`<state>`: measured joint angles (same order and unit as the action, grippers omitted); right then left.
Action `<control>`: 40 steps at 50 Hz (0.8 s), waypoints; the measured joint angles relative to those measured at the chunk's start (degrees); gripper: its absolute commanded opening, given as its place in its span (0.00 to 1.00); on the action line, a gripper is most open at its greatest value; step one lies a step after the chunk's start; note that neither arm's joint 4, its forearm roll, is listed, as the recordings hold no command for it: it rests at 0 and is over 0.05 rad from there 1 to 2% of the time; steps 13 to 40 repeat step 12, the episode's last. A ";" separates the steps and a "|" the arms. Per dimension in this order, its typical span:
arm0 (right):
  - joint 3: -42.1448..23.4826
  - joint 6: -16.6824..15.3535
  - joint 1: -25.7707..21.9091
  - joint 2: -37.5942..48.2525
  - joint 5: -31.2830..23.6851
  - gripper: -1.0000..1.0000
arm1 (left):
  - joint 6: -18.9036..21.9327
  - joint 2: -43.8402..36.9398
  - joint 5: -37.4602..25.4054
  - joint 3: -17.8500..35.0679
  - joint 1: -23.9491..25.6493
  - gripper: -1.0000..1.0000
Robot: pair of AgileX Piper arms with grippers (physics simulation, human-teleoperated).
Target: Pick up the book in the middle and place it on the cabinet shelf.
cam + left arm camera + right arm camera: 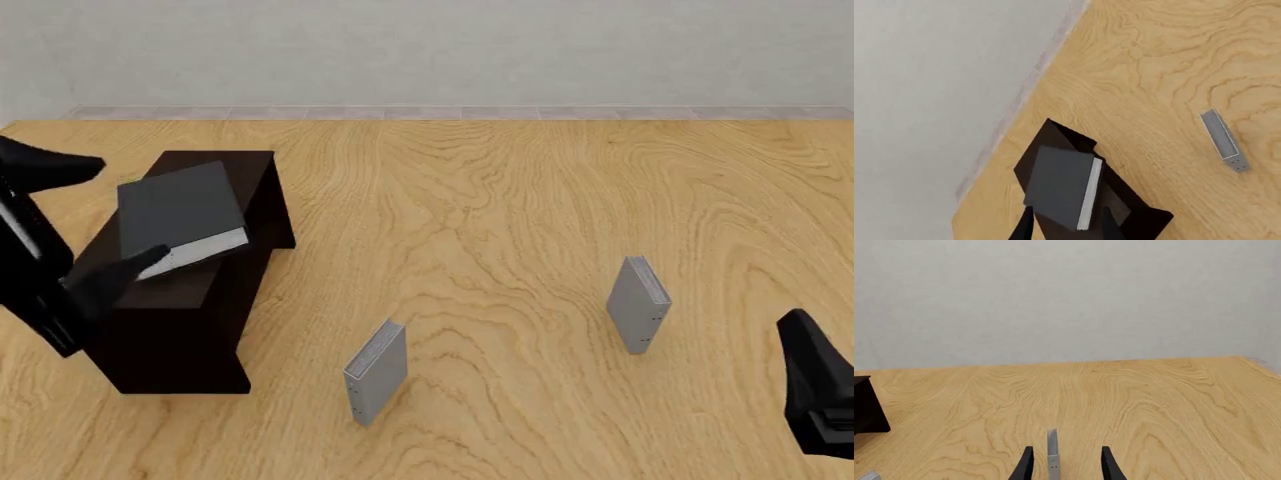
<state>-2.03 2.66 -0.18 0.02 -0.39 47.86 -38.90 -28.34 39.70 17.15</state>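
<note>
Left gripper [1066,227]: fingers apart, one on each side of the book's near end; contact cannot be judged. Front view shows its dark arm at the picture's left edge, by the cabinet shelf's near left side.

Book [180,217]: black covers, white page edge; lies flat on top of the cabinet shelf [214,300], slightly skewed, one corner overhanging. Left wrist view adds the page edge [1089,192] running along the book's side.

Cabinet shelf: dark brown, low, standing on the wooden table [534,230] at the left.

Right gripper [1066,464]: fingers apart, holding nothing; a thin grey book [1052,452] stands upright on the table beyond the gap. Front view shows only part of that arm at the lower right corner.

Grey books, front view: one near centre [375,371], one right [638,304], both upright, well apart.
</note>
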 measured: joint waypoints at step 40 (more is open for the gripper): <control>-0.04 -0.09 -0.09 0.00 -0.07 1.00 | -15.96 6.61 1.70 -0.74 0.55 1.00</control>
